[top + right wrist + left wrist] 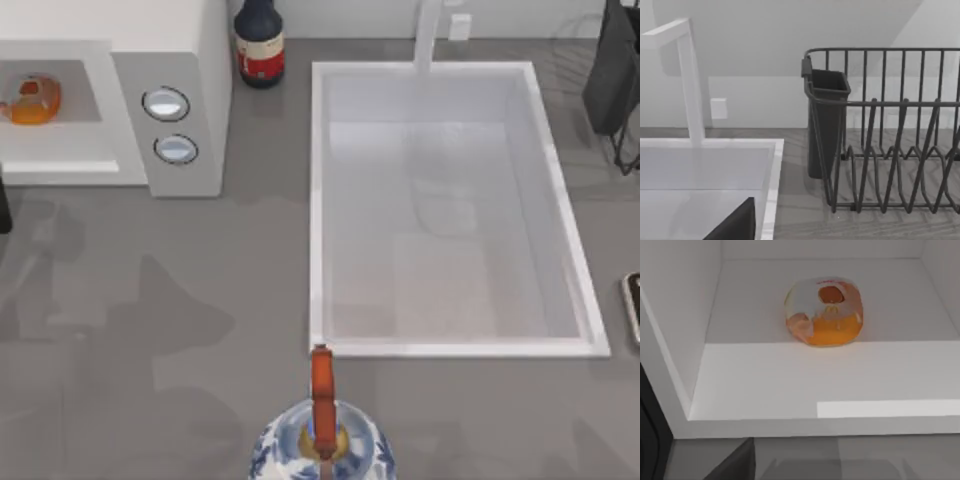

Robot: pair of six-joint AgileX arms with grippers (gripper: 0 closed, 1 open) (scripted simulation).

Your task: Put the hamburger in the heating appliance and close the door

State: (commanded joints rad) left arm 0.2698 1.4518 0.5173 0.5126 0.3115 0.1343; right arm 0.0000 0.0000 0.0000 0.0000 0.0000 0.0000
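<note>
Left pincer point(733, 466), seen as a dark wedge at the edge of its own wrist view, faces the open front of the heating appliance point(180, 60); whether it is spread or pressed together cannot be told. The hamburger point(824, 311) lies alone on the white floor of the cavity, towards the back wall, touching nothing else. Faint red marks on its whitish top are too small to read. Two round silver knobs point(166, 103) sit on the side panel. Just beside the appliance stands a dark bottle point(259, 42) with a red and white label, its writing unreadable. A white sink point(318, 200) lies further right, a blue-and-white kettle point(322, 440) near the front edge. Right pincer point(735, 225) hangs by a dark dish rack point(880, 130); its state cannot be told.
</note>
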